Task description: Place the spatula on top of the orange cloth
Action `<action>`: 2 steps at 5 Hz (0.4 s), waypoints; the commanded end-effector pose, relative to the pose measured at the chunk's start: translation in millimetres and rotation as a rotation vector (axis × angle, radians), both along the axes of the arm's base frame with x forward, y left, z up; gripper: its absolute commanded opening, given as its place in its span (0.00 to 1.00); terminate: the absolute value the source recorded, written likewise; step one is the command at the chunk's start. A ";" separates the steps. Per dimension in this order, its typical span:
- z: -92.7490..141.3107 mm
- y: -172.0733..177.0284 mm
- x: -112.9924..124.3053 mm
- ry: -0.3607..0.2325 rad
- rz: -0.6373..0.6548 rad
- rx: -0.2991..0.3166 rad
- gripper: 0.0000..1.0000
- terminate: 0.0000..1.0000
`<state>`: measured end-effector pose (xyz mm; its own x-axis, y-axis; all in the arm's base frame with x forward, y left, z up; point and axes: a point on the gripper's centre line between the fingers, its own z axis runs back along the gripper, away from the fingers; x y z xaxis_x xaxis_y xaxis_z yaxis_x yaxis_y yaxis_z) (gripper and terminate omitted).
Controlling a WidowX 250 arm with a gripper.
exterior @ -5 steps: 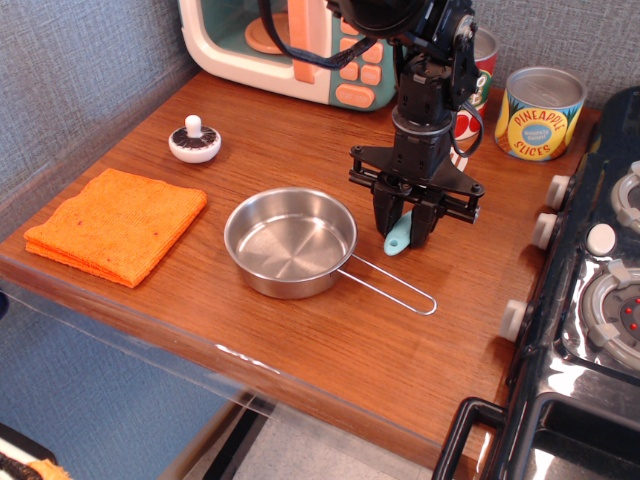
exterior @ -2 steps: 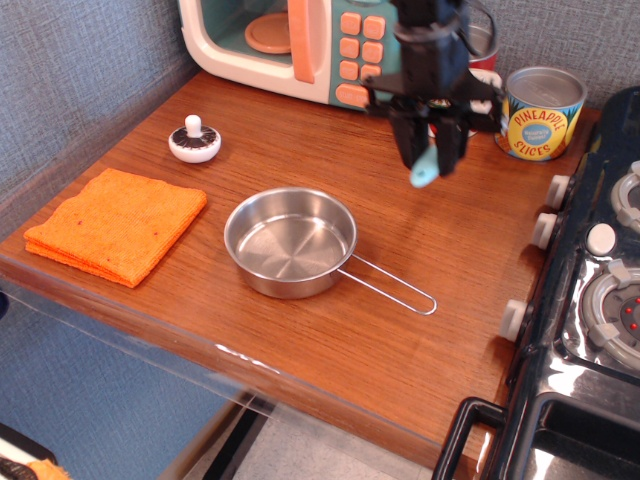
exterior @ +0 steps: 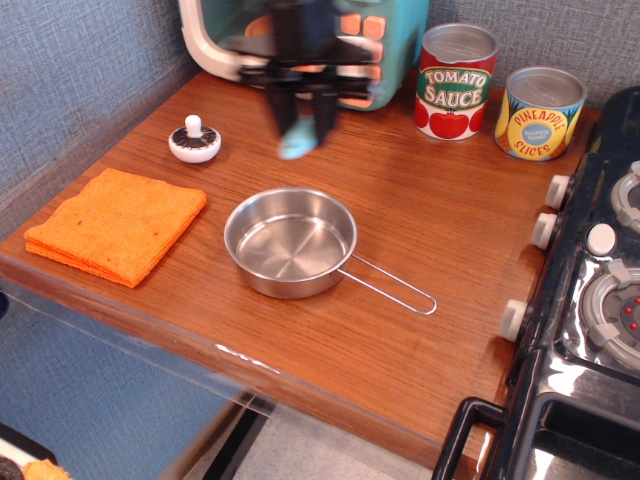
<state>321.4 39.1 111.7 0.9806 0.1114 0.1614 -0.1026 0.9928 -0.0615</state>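
My gripper (exterior: 298, 125) is blurred by motion above the table, behind the steel pan (exterior: 290, 242). It is shut on the spatula (exterior: 297, 147), whose light blue handle hangs below the fingers; the white head sticks out behind them. The orange cloth (exterior: 117, 223) lies folded at the table's front left corner, well to the left of and below the gripper, with nothing on it.
A toy mushroom (exterior: 194, 140) sits behind the cloth. A toy microwave (exterior: 300, 40) stands at the back. A tomato sauce can (exterior: 456, 81) and a pineapple can (exterior: 540, 112) stand at the back right. A toy stove (exterior: 590, 300) fills the right side.
The gripper lifted the spatula off the table right of the pan and carried it up and then left across the table to behind the pan.
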 end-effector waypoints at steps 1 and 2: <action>-11.4 91.3 -53.6 -0.027 0.020 0.095 0.00 0.00; -41.7 128.4 -56.8 -0.020 -0.074 0.100 0.00 0.00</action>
